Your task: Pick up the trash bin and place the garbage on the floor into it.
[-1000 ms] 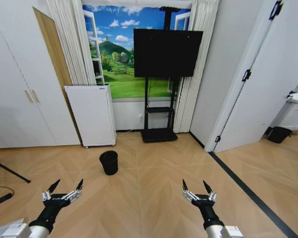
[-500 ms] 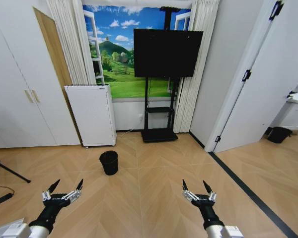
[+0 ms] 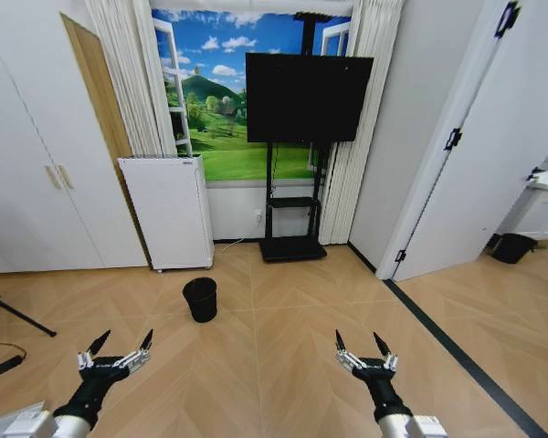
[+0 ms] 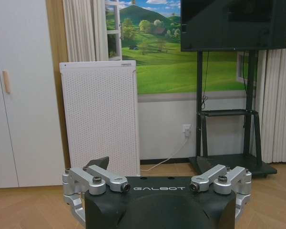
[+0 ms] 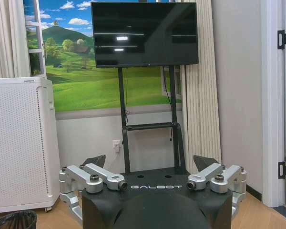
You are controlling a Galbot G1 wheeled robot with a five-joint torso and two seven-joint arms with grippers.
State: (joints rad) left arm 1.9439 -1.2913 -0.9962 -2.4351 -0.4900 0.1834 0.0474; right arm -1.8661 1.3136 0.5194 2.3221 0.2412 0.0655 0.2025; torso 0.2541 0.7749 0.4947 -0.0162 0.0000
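Note:
The trash bin, small, round and black with mesh walls, stands upright on the wooden floor in front of the white perforated appliance. Its rim also peeks into the right wrist view. My left gripper hovers open low at the left, well short of the bin. My right gripper hovers open low at the right, farther from the bin. Nothing sits between either pair of fingers. The garbage is out of view.
A black TV on a stand is against the far wall by the curtains. White cupboard doors line the left. An open doorway with a squarish black bin lies right. Cables and a tripod leg cross the floor at far left.

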